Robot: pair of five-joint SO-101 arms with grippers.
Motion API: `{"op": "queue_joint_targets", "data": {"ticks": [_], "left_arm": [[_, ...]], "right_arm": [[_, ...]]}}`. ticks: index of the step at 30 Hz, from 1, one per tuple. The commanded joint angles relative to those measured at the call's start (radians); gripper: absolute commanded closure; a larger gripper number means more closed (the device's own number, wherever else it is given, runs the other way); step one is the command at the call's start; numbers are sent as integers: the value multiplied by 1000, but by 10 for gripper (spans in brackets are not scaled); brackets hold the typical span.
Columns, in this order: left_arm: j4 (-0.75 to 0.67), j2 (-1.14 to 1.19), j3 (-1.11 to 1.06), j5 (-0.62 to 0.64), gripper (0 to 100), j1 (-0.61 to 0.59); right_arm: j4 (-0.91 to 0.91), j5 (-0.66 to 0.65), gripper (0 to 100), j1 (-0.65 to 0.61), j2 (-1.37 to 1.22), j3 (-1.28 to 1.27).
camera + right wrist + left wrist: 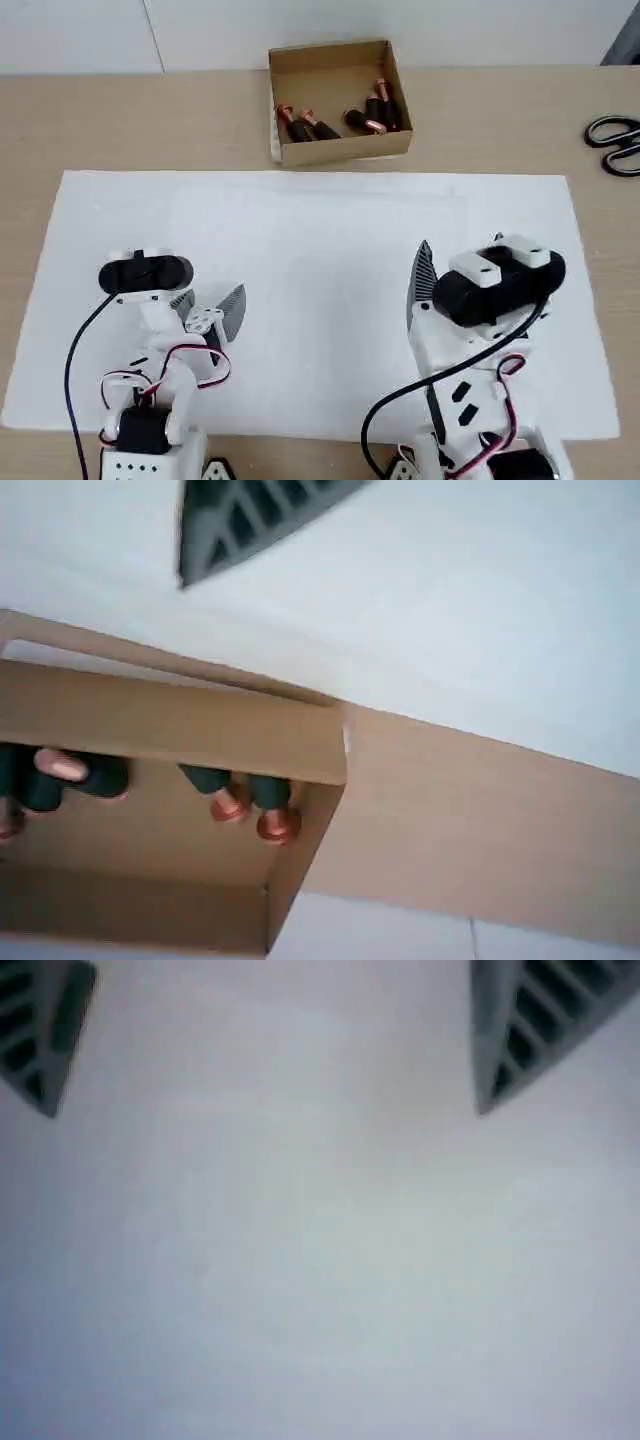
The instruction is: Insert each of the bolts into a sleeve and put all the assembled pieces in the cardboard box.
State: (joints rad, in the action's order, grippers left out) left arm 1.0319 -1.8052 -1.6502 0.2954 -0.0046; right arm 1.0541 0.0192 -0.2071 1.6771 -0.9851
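The cardboard box (338, 150) stands at the back of the table, beyond the white paper. Inside it lie several assembled pieces (300, 125), black sleeves with copper bolt heads. In the right wrist view the box (170, 720) is seen from its front wall, with pieces (245, 800) on its floor. My left gripper (210, 312) hangs open over the paper at the near left, nothing between its fingers (500, 1050). My right gripper (420, 265) is at the near right, open and empty, pointing towards the box.
A large white paper sheet (320, 240) covers the middle of the wooden table. Black scissors (615, 142) lie at the far right edge. Both arm bases stand at the near edge.
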Motion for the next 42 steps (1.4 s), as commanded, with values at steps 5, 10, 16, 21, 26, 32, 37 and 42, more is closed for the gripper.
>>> {"op": "queue_joint_targets", "data": {"ticks": [5, 10, 16, 21, 26, 32, 37, 42], "left_arm": [[-23, -14, 4, -2, 745, 0], [-23, -14, 4, -2, 745, 0], [-23, -14, 4, -2, 745, 0], [-23, -14, 4, -2, 745, 0], [-23, -14, 4, -2, 745, 0], [-23, -14, 4, -2, 745, 0], [-23, -14, 4, -2, 745, 0], [-23, -14, 4, -2, 745, 0]], "right_arm": [[-22, -8, 709, -8, 85, -5], [-16, -9, 709, -5, 136, -17], [-22, -8, 709, -5, 137, -74], [-22, -6, 709, -7, 137, -75], [-22, -6, 709, -7, 137, -75], [-22, -6, 709, -7, 137, -75], [-22, -6, 709, -7, 137, -75], [-22, -6, 709, -7, 137, -75]]}}
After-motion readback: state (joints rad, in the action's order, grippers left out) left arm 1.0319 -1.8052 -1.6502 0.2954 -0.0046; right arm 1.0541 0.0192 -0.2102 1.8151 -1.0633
